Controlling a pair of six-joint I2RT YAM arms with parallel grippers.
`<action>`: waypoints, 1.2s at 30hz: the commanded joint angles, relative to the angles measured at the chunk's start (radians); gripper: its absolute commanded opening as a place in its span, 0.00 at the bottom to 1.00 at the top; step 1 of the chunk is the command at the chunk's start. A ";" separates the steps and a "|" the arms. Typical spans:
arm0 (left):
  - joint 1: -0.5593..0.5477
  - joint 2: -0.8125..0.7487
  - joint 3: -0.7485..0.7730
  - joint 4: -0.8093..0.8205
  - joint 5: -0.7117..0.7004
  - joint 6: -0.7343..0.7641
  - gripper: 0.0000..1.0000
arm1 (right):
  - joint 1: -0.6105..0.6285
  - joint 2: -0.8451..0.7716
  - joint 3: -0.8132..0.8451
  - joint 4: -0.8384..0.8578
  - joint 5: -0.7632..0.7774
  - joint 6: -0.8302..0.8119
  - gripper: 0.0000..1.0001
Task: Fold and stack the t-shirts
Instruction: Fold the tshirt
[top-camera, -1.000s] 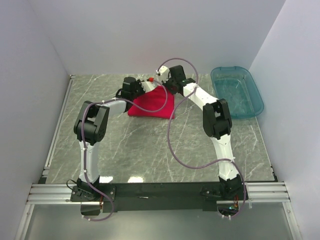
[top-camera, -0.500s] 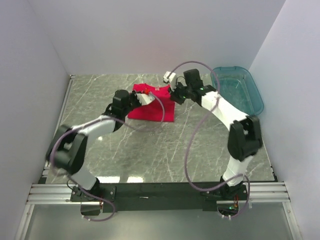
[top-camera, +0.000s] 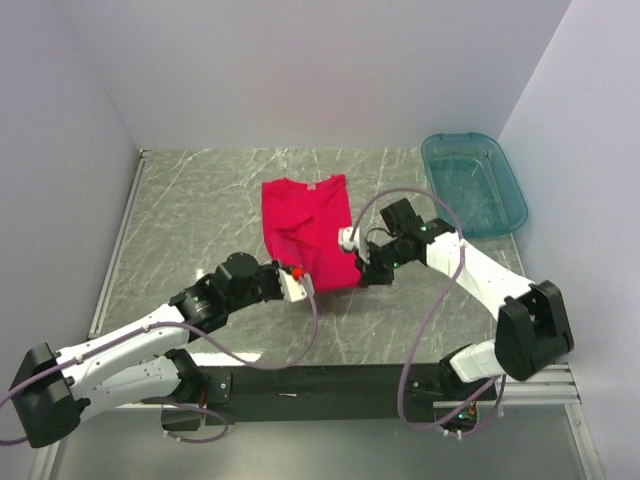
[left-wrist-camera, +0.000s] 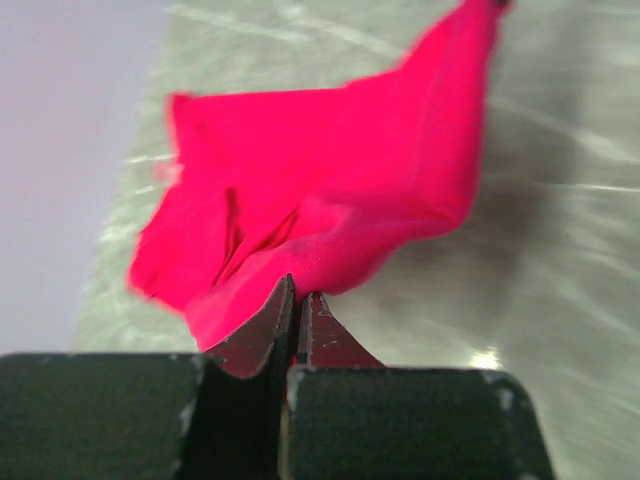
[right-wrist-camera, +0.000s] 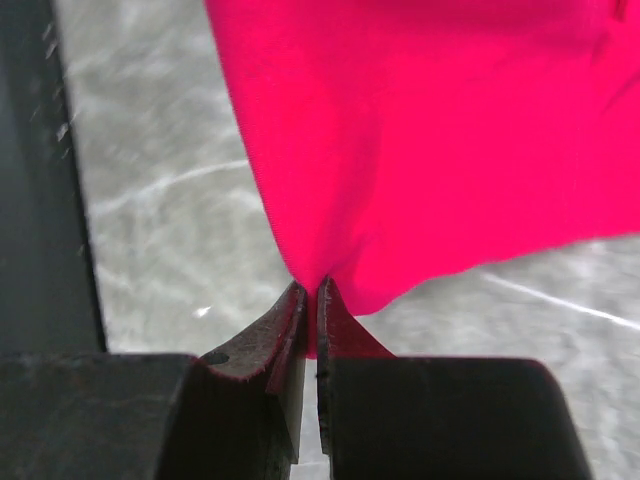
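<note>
A bright red t-shirt (top-camera: 308, 228) lies stretched out on the marble table, its far end toward the back wall and its near edge lifted. At the near left corner of the t-shirt (left-wrist-camera: 330, 190), my left gripper (top-camera: 293, 276) is shut on the cloth, and the left wrist view shows its fingertips (left-wrist-camera: 298, 295) pinching the fabric. My right gripper (top-camera: 356, 268) is shut on the near right corner; in the right wrist view its jaws (right-wrist-camera: 310, 293) pinch a point of the t-shirt (right-wrist-camera: 430, 130).
A teal plastic bin (top-camera: 473, 183) stands at the back right of the marble table (top-camera: 200, 210). White walls close in the left, back and right sides. A black rail (top-camera: 320, 385) runs along the near edge by the arm bases.
Both grippers have pulled the t-shirt's edge from the back of the table toward the near side, spreading the bunched cloth into a long flat shape. Both arms rose and drew back toward their bases.
</note>
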 joint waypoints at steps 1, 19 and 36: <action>-0.100 -0.049 -0.001 -0.146 0.030 -0.085 0.01 | 0.054 -0.126 -0.068 -0.093 -0.006 -0.112 0.00; -0.568 0.002 0.015 -0.361 -0.001 -0.392 0.01 | 0.206 -0.399 -0.297 -0.231 0.113 -0.182 0.00; 0.044 0.006 0.028 -0.076 0.017 0.041 0.00 | 0.025 0.203 0.377 -0.042 0.318 -0.066 0.00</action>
